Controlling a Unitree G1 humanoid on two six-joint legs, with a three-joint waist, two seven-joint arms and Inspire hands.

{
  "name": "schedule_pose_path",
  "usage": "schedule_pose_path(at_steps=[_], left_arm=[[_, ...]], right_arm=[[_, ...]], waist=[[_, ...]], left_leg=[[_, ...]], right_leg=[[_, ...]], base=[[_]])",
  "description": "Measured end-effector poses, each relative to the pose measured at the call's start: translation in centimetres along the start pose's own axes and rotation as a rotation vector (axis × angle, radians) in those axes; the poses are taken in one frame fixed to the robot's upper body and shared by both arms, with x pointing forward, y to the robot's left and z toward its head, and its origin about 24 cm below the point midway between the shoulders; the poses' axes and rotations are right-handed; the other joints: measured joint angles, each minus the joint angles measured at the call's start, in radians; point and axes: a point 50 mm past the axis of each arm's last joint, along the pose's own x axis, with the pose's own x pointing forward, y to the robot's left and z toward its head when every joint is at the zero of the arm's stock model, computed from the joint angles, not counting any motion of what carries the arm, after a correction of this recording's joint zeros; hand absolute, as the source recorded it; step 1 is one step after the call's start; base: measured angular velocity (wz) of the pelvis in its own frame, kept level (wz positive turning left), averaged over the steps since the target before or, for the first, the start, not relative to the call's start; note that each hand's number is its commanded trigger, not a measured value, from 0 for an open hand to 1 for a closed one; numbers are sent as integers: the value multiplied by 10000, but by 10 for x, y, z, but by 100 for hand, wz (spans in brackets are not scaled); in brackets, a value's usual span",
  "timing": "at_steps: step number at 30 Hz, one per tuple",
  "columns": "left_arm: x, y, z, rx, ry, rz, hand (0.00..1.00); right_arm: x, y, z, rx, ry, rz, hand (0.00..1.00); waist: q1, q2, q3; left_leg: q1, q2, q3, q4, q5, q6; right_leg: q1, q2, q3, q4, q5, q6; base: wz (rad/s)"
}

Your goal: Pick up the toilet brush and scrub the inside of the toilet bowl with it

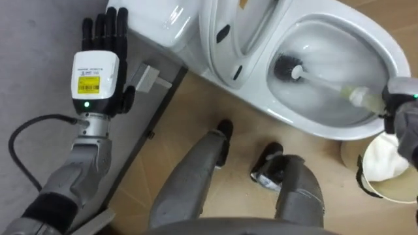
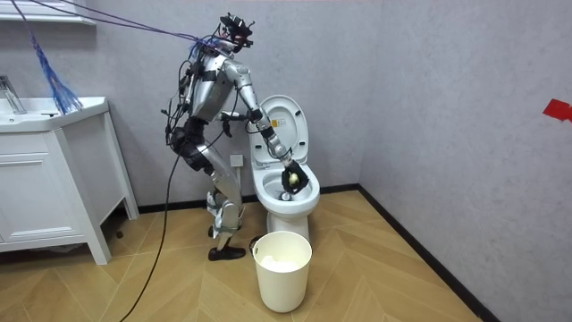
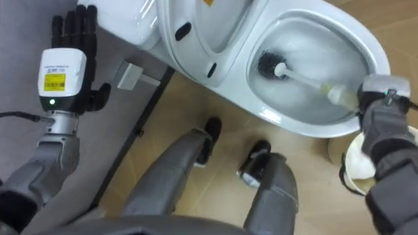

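My right hand (image 3: 382,104) is curled round the pale grip of the toilet brush (image 3: 305,81), at the 4 o'clock edge of the toilet bowl (image 3: 367,40). From my hand the handle runs toward 10 o'clock, and the black bristle head sits down inside the bowl against its inner wall. The lid (image 3: 189,26) stands raised. My left hand (image 1: 98,72) is up at 9 o'clock, fingers straight, holding nothing. A white bin (image 2: 283,268) stands just beside the toilet.

The brush (image 1: 320,79) lies in the toilet bowl (image 1: 382,39) — the bucket (image 2: 283,268) stands on the floor (image 2: 402,268) before it.
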Motion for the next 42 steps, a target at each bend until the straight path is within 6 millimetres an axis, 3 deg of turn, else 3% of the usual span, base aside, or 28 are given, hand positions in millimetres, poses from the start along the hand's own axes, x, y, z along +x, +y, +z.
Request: schedule_pose_path(at_steps=[2, 6, 14, 19, 23, 27, 29, 32, 34, 42], left_arm=[[9, 5, 1, 88, -165, 538, 0], [18, 16, -5, 484, -469, 1221, 0], [24, 25, -15, 1054, -733, 1233, 0], [31, 25, -14, 1121, -854, 1207, 0], [38, 27, -9, 992, -1131, 1261, 0], [40, 22, -4, 581, -1286, 1022, 0], [39, 21, -5, 591, -1252, 947, 0], [38, 20, -6, 460, -1110, 931, 0], [38, 19, -6, 424, -1032, 917, 0], [35, 15, -5, -853, 349, 1240, 0]], right_arm=[[3, -12, 0, 85, 32, -261, 100], [6, -33, 3, -160, -269, -846, 100], [7, -52, 9, -771, -618, -1441, 100], [7, -49, 15, -1255, -839, -1335, 100], [6, -47, 17, -2107, -777, -1394, 100], [3, -34, 10, -2353, -472, -1136, 100], [2, -31, 11, -2328, -384, -1103, 100], [-2, -25, 19, -2235, -507, -1027, 100], [-4, -23, 22, -2138, -530, -1044, 100], [-21, -16, 50, -1528, -1162, -1190, 100]], waist=[[-2, -203, 88], [-209, -542, 90], [-485, -620, 95], [-455, -579, 112], [-342, -196, 236], [-182, 492, 193], [-182, 660, 192], [-257, 776, 149], [-290, 870, 97], [-761, 871, 28]], left_leg=[[-317, -63, -46, 151, 38, -37], [-861, -112, -99, 559, 66, -86], [-928, -137, -89, 708, 136, -93], [-936, -143, -149, 691, 194, -114], [-939, -137, -286, 773, 167, -171], [-933, -109, -444, 784, 181, -152], [-940, -111, -461, 783, 181, -152], [-933, -75, -513, 640, 252, -216], [-933, 15, -562, 626, 260, -230], [-917, 328, -521, 380, 405, -342]], right_leg=[[-276, -23, -53, 180, 1, -77], [-806, -72, -34, 633, -58, -167], [-886, -239, -65, 897, -104, -208], [-865, -263, -165, 890, -85, -236], [-749, -218, -299, 848, -123, -168], [-566, -122, -476, 635, -79, -117], [-564, -112, -503, 623, -66, -142], [-519, -42, -620, 456, 31, -297], [-449, 100, -651, 315, 84, -301], [-398, 490, -619, -141, 356, -401]], base=[[8], [5], [1], [2], [5], [4], [0], [3], [3], [-6]])
